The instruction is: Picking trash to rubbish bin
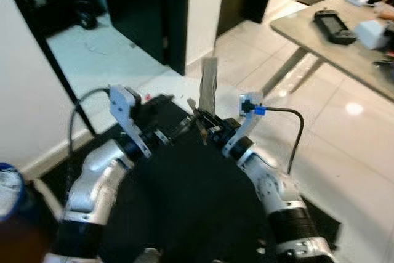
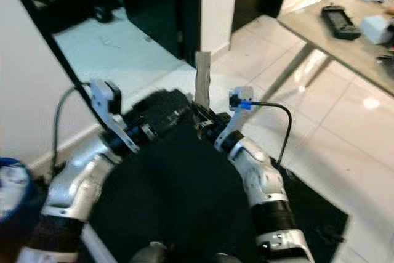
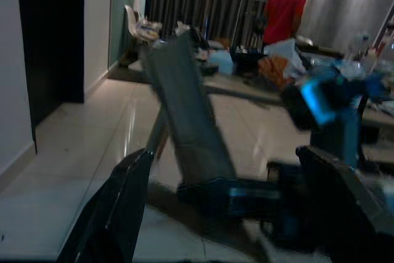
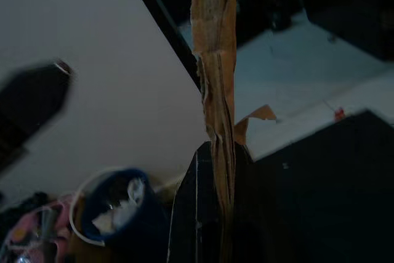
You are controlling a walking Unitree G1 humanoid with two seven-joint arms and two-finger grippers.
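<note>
Right wrist view, right gripper (image 4: pixel 223 170) clamped on upright cardboard strip (image 4: pixel 214 60), left gripper (image 3: pixel 228 214) fingers apart beside it, blue bin (image 4: pixel 117 210) near wall.

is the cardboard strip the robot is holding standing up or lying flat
Standing up. The cardboard strip rises roughly vertically from the right gripper, its lower end pinched between the jaws.

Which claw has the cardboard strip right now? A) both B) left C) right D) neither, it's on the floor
C: the right claw is shut on the cardboard strip, which stands upright from its fingers, while the left claw sits open beside the strip without touching it.
</note>
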